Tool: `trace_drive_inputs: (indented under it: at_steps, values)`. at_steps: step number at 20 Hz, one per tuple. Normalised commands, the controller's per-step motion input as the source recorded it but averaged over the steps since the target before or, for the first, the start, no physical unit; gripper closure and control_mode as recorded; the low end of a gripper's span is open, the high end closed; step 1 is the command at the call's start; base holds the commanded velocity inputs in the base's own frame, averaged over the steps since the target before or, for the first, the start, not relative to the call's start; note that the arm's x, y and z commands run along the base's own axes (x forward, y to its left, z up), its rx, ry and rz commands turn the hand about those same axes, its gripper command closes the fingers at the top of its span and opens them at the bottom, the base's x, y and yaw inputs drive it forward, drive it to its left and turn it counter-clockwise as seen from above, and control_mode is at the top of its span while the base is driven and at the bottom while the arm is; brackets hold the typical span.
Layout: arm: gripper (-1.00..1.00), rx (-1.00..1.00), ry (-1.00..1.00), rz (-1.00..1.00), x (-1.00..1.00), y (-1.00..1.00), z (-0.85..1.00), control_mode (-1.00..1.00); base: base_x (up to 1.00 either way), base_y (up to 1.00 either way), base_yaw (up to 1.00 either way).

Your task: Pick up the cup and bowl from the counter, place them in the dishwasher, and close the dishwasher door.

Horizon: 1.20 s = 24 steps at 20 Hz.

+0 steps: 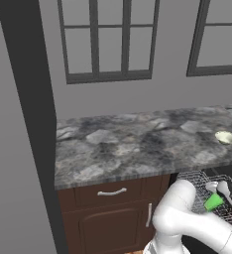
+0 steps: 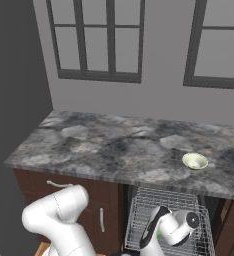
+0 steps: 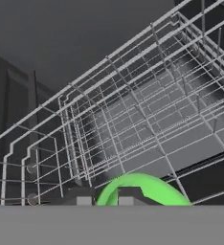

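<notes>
Room: grey wall with two dark-framed windows [image 1: 108,42].
Table [image 1: 138,144]: mottled grey stone over brown cabinets, one silver drawer handle [image 1: 112,192].
Dishwasher [image 2: 169,220]: open, wire rack [image 3: 147,119] pulled out below the table edge.
Bowl [image 2: 195,161]: one, on the table, empty.
Cup [image 1: 213,201]: one, green, over the rack.
Fingers [image 3: 104,197]: pinching the cup's rim.
</notes>
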Motion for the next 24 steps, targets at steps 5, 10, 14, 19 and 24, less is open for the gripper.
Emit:
trace_drive_inputs:
  at_steps: [5,10,14,19,24]
  values:
    - [-1.0,0.0,0.02,-0.01,0.09,-0.04,-0.33,-1.0,0.0,0.0,0.0]
    - [-1.0,0.0,0.0,0.0,-0.03,-0.24,-0.13,-1.0,0.0,0.0,0.0]
    - [-1.0,0.0,0.0,0.0,-0.04,-0.24,0.05,-1.0,0.0,0.0,0.0]
    - [-1.0,-0.05,0.0,0.0,0.0,-0.08,0.4,-1.0,0.0,0.0,0.0]
    - [-1.0,-0.03,0.01,0.0,0.0,0.0,0.4,-1.0,0.0,0.0,0.0]
